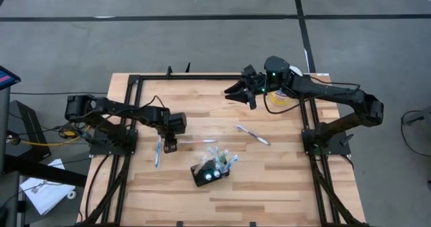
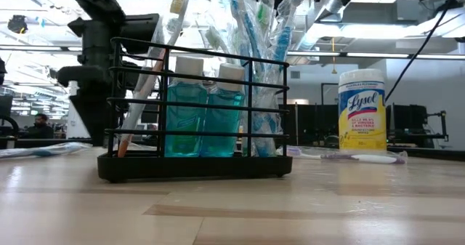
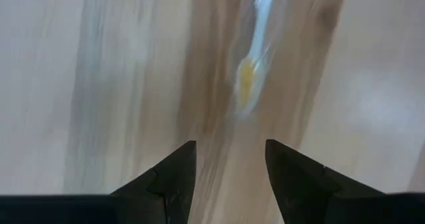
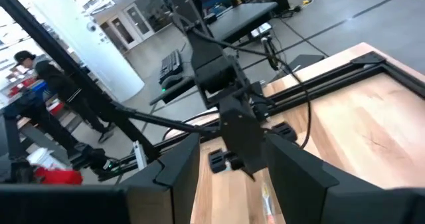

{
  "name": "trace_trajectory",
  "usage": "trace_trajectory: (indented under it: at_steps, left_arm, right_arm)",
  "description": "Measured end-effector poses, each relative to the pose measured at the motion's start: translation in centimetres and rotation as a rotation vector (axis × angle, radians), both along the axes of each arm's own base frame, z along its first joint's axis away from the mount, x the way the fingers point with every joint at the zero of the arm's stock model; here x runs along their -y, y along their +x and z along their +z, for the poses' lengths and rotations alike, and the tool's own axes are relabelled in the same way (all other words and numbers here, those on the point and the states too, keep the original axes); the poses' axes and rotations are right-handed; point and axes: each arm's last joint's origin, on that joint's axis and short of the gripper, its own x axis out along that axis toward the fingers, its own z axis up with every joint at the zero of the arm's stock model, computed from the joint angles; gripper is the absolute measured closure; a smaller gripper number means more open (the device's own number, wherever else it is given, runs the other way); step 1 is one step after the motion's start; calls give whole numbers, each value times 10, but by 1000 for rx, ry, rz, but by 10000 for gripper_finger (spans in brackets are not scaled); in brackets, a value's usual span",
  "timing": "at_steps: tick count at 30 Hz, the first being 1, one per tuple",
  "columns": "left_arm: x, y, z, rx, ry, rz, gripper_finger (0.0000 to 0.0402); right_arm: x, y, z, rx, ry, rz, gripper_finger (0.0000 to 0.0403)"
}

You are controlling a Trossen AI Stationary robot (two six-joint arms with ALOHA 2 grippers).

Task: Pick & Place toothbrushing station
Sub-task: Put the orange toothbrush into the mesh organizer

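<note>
Hovering low over the wooden table (image 1: 269, 186), my left gripper (image 1: 170, 146) points down at the boards with its two dark fingers (image 3: 174, 177) spread apart and nothing between them. Just ahead of those fingertips, in my left wrist view, lies a blurred toothbrush (image 3: 254, 64) with a pale blue handle and a yellowish head, flat on the wood and clear of both fingers. From above, a blue-handled toothbrush (image 1: 158, 151) lies just beside this gripper, on its outer side, and a clear wrapped one (image 1: 201, 141) lies on its inner side toward the middle of the table.

The toothbrushing station (image 1: 210, 173) stands upright on the table, near my left gripper but apart from it, further toward the table's front edge and toward the centre. In the low view it is a black wire-sided holder (image 2: 195, 114) on a flat black base, packed with two bottles of blue-green liquid (image 2: 205, 110) and a sheaf of wrapped toothbrushes (image 2: 251, 27) leaning out of the top.

My right gripper (image 1: 244, 91) hangs raised near the far edge of the table, well apart from the station, fingers (image 4: 178, 177) parted and empty. A white-and-yellow wipes canister (image 2: 362, 111) stands beneath that arm, and another toothbrush (image 1: 253, 135) lies on the boards between my right gripper and the station. A person (image 4: 50, 84) stands in the room beyond.
</note>
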Motion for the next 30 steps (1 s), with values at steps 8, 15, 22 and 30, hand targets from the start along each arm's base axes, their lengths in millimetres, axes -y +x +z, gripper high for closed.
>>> trace_trajectory:
  at_steps: [8,15,22,30]
  left_arm:
    - [-1,13,5,136,-9,-42,227]
    - [0,11,2,137,-19,-60,229]
    - [1,9,-7,180,-29,-41,229]
    - [0,4,-15,186,-35,-27,248]
  right_arm:
    - [1,0,0,-1,-1,-23,239]
    - [1,0,0,2,-3,-24,239]
    - [1,0,1,10,-6,-24,239]
    - [1,0,1,10,-6,-24,239]
